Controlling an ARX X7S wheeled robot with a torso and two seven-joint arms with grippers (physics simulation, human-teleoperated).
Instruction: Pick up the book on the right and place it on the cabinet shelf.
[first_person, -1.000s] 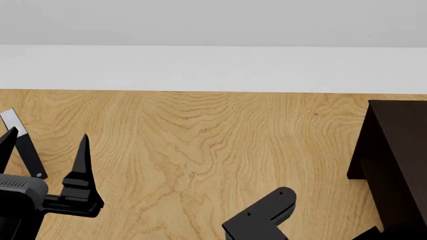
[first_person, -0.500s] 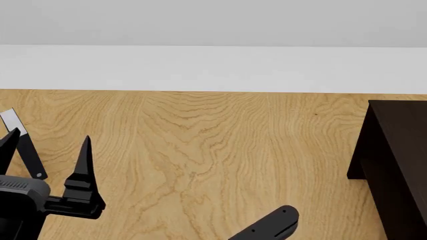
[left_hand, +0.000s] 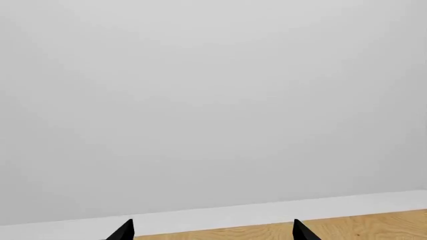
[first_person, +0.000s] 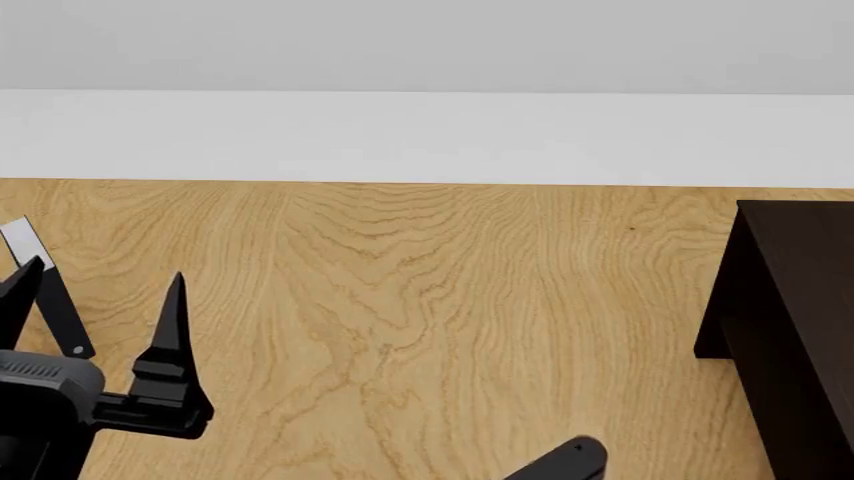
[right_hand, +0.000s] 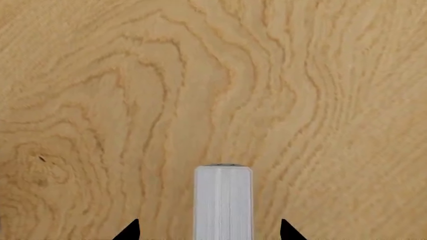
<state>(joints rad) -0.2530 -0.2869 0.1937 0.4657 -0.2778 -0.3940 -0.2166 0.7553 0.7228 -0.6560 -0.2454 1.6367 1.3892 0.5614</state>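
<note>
In the right wrist view a thick light-grey book (right_hand: 223, 200) with a pale, lined narrow edge stands between the fingers of my right gripper (right_hand: 208, 234), above the wooden floor. Both black fingertips (right_hand: 132, 231) show floor between them and the book, so the jaws stand open around it. In the head view only a black link of the right arm (first_person: 567, 460) shows at the bottom edge. The very dark brown cabinet (first_person: 787, 330) stands at the right edge; its shelves are hidden. My left gripper (first_person: 96, 285) is open and empty at the lower left; it also shows in its wrist view (left_hand: 210, 232).
The light wooden floor (first_person: 400, 300) runs back to a white skirting board (first_person: 427, 140) and a grey wall. A thin dark slab with a pale end (first_person: 47, 290) lies beside my left gripper at the left edge.
The right arm link has dropped toward the bottom edge of the head view. My left gripper has shifted slightly lower and to the right. The cabinet has not moved.
</note>
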